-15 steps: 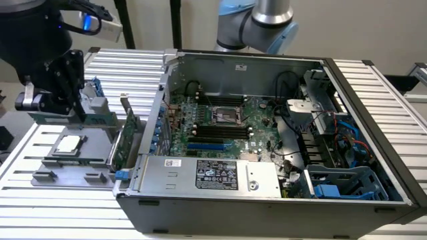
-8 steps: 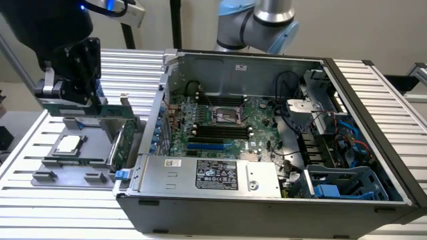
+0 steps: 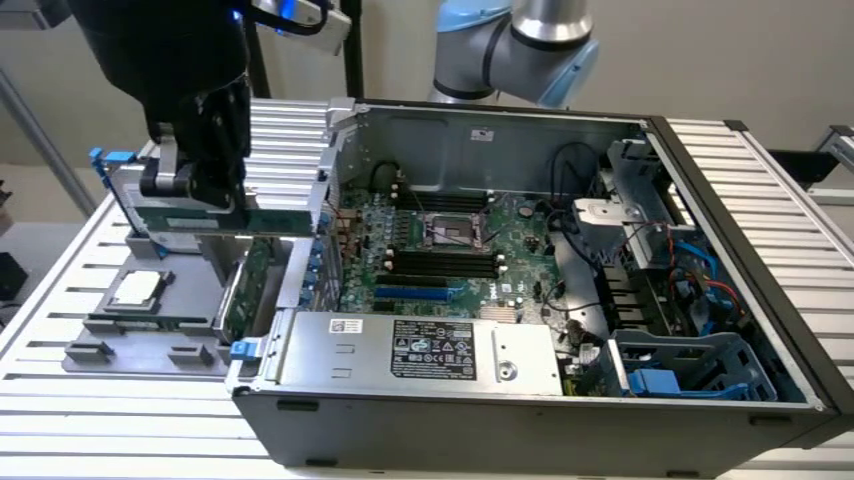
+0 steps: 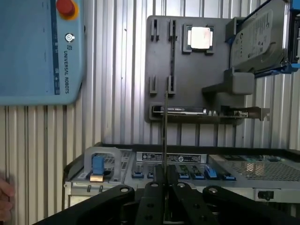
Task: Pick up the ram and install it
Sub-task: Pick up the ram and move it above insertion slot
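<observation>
My gripper (image 3: 200, 195) hangs over the grey parts tray (image 3: 80, 345), at the exterior view's left of the open computer case (image 3: 534, 400), and is shut on the ram (image 3: 274, 222). The ram is a long green stick held level, above the tray. In the wrist view it is edge-on, a thin line (image 4: 164, 136) running out from between the black fingers (image 4: 152, 197). The motherboard (image 3: 514, 235) lies inside the case, and its dark memory slots (image 3: 434, 265) are unoccupied.
The tray (image 4: 159, 70) holds a silver processor chip (image 4: 200, 37), a broad green expansion card (image 4: 201, 111) and a hard drive (image 4: 258, 37). A blue teach pendant (image 4: 37, 47) lies on the slatted table. The power supply (image 3: 414, 350) sits at the case's front. A hand (image 4: 3, 194) is at the table's edge.
</observation>
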### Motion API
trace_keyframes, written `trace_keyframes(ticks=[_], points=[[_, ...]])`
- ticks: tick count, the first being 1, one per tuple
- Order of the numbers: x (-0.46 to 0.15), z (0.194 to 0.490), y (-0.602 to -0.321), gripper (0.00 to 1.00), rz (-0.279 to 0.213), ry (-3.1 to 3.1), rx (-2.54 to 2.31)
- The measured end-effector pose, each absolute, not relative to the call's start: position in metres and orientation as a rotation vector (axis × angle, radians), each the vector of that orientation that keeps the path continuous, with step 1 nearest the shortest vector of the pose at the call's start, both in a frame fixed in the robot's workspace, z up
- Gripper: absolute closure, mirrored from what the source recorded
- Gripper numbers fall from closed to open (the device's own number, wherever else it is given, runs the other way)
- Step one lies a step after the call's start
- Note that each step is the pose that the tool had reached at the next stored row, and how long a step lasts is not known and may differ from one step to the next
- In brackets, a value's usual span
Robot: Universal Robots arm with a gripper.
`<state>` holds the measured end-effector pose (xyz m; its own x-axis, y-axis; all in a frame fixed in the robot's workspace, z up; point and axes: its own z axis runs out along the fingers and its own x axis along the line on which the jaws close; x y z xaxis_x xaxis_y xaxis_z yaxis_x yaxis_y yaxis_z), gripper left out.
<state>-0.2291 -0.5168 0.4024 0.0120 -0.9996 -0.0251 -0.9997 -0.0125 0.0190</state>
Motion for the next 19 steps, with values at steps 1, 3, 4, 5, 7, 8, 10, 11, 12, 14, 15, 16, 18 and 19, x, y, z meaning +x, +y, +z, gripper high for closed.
trace_keyframes(ticks=[1,3,4,5,7,8,10,11,12,14,15,16,18,19], points=[[-0.224,0.402,-0.517,1.0,0.05,2.204,-2.232],[-0.215,0.402,-0.517,1.0,0.051,2.204,-2.231],[-0.211,0.402,-0.517,1.0,0.051,2.204,-2.231],[-0.206,0.402,-0.517,1.0,0.052,2.203,-2.231],[-0.197,0.402,-0.517,1.0,0.052,2.203,-2.231],[-0.192,0.402,-0.517,1.0,0.052,2.203,-2.231],[-0.183,0.402,-0.517,1.0,0.052,2.203,-2.231],[-0.179,0.402,-0.517,1.0,0.052,2.203,-2.231],[-0.174,0.402,-0.517,1.0,0.052,2.203,-2.231],[-0.165,0.401,-0.517,1.0,0.052,2.203,-2.231],[-0.161,0.401,-0.517,1.0,0.052,2.203,-2.231],[-0.156,0.401,-0.517,1.0,0.052,2.204,-2.231],[-0.147,0.4,-0.516,1.0,0.052,2.204,-2.231],[-0.142,0.4,-0.516,1.0,0.052,2.204,-2.231]])
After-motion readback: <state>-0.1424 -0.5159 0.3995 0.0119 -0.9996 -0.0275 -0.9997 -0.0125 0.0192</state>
